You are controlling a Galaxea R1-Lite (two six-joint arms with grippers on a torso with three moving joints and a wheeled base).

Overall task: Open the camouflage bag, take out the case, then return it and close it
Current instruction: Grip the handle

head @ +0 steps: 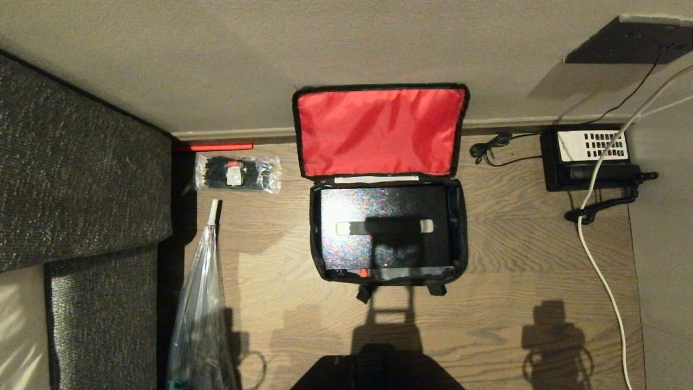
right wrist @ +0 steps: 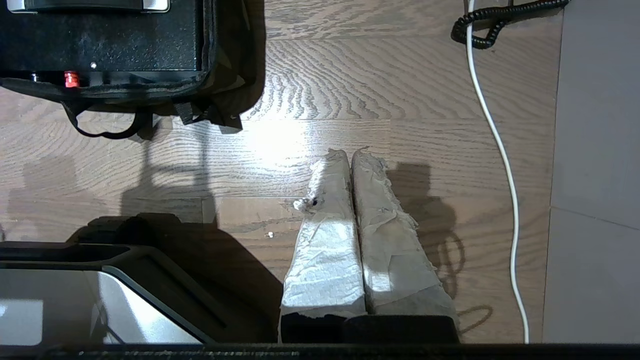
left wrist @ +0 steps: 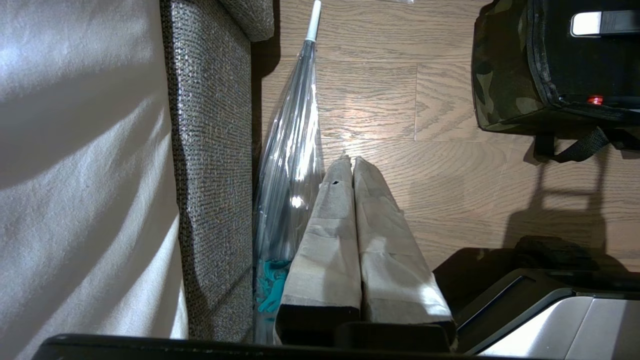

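Two grippers hang over the wood floor, fingers pressed together and holding nothing: the left gripper (left wrist: 350, 159) beside a clear umbrella (left wrist: 292, 150), the right gripper (right wrist: 348, 152) near a white cable (right wrist: 500, 150). Between them the camouflage bag (head: 459, 216) lies open, red lid back, the case (head: 384, 227) inside.

A lived-in room of a home or small office, seen from above at floor level. The wood floor (head: 514, 260) meets a plain wall (head: 270, 54) along a skirting board, and a grey woven sofa (head: 81, 162) stands on the left with a clear umbrella (head: 200, 303) lying beside it. A desk phone (head: 590, 157) with a coiled cord sits on the floor by the wall, a white cable (head: 601, 271) trailing past it, and a packet of ties (head: 238, 173) lies near the sofa.
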